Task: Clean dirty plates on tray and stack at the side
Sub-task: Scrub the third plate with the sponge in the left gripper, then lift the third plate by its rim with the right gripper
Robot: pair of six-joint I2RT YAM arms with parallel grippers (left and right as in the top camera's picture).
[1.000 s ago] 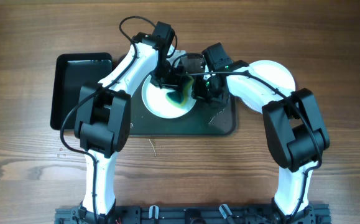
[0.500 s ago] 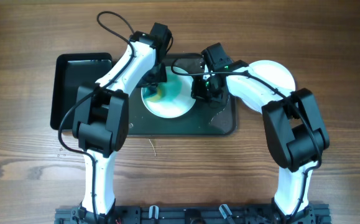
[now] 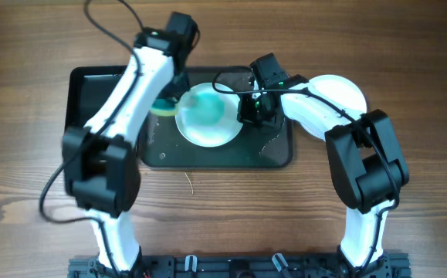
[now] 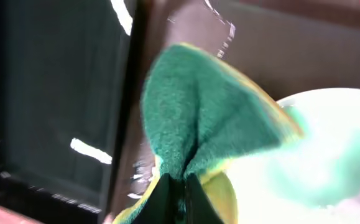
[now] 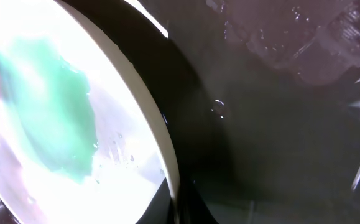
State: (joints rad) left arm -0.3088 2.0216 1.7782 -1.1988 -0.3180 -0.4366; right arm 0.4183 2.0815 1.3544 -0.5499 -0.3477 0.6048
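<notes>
The left gripper (image 4: 175, 198) is pinched tight on a folded green sponge (image 4: 211, 118), held just off the left edge of the dirty plate (image 3: 208, 116), likely moving away after scrubbing; the right gripper (image 3: 250, 116) appears clamped on that plate's right rim to steady it; smeared with teal soap, the plate lies in the wet centre tray (image 3: 273, 150); a second plate (image 3: 343, 91), seemingly clean, sits at centre right.

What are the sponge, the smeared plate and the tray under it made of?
The sponge: soft foam, yellow with a green fibrous scrub face; it folds when pinched. The plate: glossy white, ceramic or melamine. The tray: black, probably plastic, wet sheen.
</notes>
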